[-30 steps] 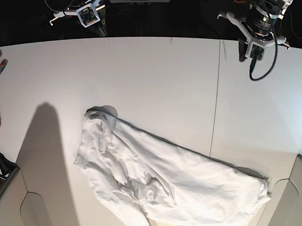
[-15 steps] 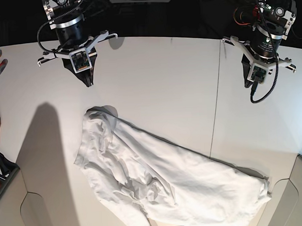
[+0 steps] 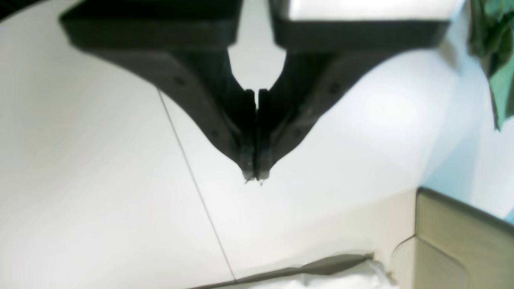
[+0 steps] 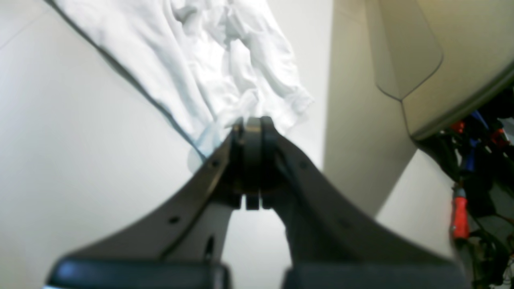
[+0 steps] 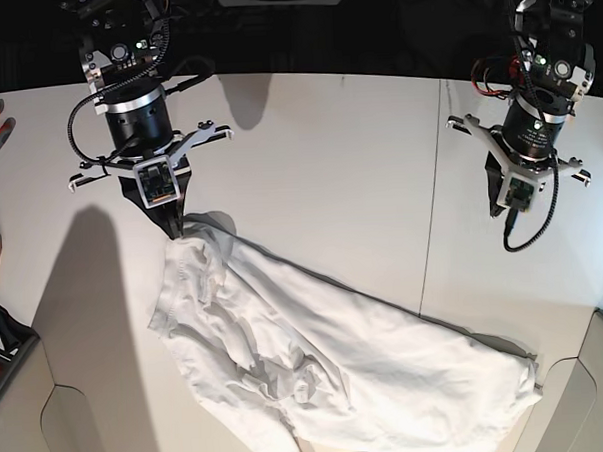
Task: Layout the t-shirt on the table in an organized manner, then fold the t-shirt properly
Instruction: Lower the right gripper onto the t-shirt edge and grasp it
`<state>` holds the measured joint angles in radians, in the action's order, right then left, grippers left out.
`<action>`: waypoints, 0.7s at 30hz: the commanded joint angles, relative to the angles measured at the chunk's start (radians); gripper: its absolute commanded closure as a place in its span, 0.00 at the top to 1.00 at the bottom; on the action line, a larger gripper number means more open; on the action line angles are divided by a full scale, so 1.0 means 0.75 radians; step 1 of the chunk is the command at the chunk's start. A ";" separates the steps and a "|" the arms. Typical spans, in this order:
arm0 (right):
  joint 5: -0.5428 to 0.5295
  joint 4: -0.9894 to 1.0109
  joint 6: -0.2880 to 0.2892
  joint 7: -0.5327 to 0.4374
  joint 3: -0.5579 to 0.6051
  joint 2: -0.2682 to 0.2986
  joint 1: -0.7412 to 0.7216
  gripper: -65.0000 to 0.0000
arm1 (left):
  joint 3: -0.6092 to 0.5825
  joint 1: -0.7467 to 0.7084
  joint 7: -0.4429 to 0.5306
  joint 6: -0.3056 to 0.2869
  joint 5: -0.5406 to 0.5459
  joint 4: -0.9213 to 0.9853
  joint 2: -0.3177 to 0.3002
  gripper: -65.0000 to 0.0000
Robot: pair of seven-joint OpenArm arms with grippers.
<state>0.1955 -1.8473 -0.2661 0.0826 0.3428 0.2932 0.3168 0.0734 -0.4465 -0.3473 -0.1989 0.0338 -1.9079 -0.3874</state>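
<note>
"Where does the t-shirt [image 5: 388, 372] lie?"

"Towards the near edge of the counter [image 5: 308, 136], with one end by the near right corner of the base view and the other reaching up on the left; the left part is bunched and rumpled, the right part smoother."

"And the pincers?"

"The right pincer [image 5: 176, 232] has its tips together, over the shirt's upper left end; the left pincer [image 5: 497, 211] is narrowed to nothing too, well apart from the cloth, nearer the far right corner; I see no cloth in either."

"How would you do this step well?"

"It looks like the start of laying out; I'd open the right pincer before going down, take just the top layer at that bunched end, then draw it gently towards the far edge; the left could pinch the smooth upper border, so the two pull evenly and the creases don't drag along."

"What can't you make out?"

"The shirt's lower part, cut off by the base view's bottom; which folds are sleeve or collar, I can't tell; nor whether the right tips touch the cloth."
</note>
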 commanded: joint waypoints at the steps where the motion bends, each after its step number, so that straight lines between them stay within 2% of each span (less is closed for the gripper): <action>1: 0.009 -0.022 -0.009 -0.033 -0.003 0.004 -0.031 0.00 | 0.008 0.048 0.027 -0.020 0.021 0.014 -0.016 0.00; 6: 0.010 0.012 -0.009 -0.032 -0.003 0.004 -0.129 0.00 | 0.008 0.238 0.028 -0.107 0.102 0.208 -0.016 0.00; 10: 0.016 0.100 0.004 -0.028 -0.005 -0.005 -0.239 0.00 | 0.007 0.368 0.028 -0.110 0.110 0.332 -0.016 0.00; 12: 0.048 0.192 0.072 -0.027 -0.023 -0.037 -0.316 0.00 | 0.007 0.426 0.027 -0.110 0.110 0.376 -0.016 0.00; 16: 0.053 0.453 0.285 -0.013 -0.093 -0.138 -0.510 0.01 | 0.007 0.496 0.016 -0.110 0.145 0.425 -0.016 0.00; 17: 0.052 0.529 0.308 -0.013 -0.108 -0.162 -0.561 0.10 | 0.007 0.500 0.013 -0.110 0.150 0.426 -0.016 0.00; 20: 0.003 0.762 0.315 -0.012 -0.145 -0.220 -0.724 0.43 | 0.007 0.504 0.013 -0.110 0.149 0.426 -0.016 0.00; 21: -0.005 0.841 0.316 -0.007 -0.155 -0.237 -0.781 0.51 | 0.007 0.504 0.013 -0.110 0.149 0.426 -0.016 0.00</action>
<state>0.1860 -1.1934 -0.0170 0.1055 0.2321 0.1135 -0.2424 0.0727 -0.0853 -0.3595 -0.2863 0.1432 -1.5711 -0.3859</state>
